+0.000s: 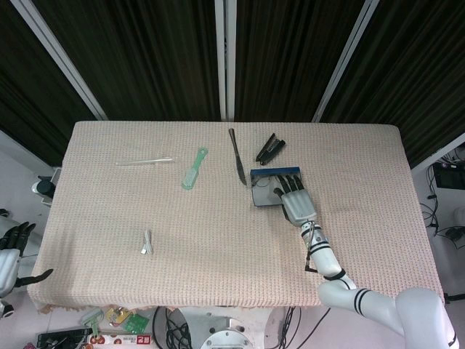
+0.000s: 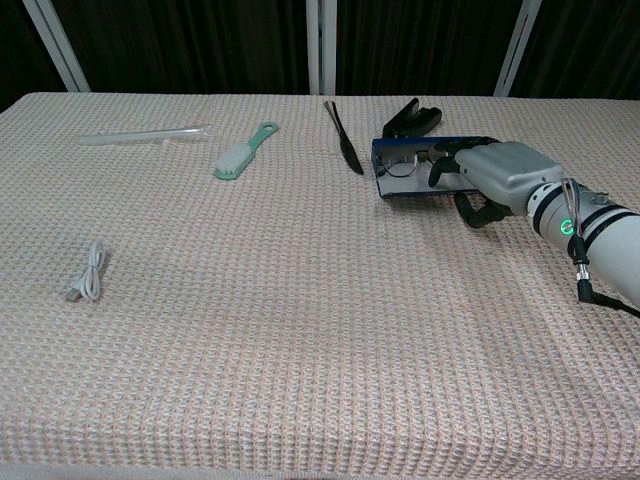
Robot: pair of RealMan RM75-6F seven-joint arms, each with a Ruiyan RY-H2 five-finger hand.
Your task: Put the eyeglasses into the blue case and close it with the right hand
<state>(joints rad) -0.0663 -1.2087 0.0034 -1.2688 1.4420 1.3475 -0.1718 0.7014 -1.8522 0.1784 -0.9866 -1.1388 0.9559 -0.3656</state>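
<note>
The blue case [image 1: 263,193] lies right of the table's middle, its lid half raised. Dark-framed eyeglasses [image 2: 398,162] sit inside it, seen through the gap in the chest view. My right hand [image 1: 294,201] holds the lid at its right part, fingers laid over the grey inner face and the thumb tucked under the edge; in the chest view this hand [image 2: 500,172] hides the right end of the case [image 2: 402,191]. My left hand [image 1: 14,238] hangs off the table's left side with nothing in it.
A dark knife [image 1: 237,156] and a black clip [image 1: 269,147] lie just behind the case. A green brush [image 1: 194,169] and a clear stick [image 1: 144,161] lie further left. A small white cable [image 1: 147,243] rests near the front left.
</note>
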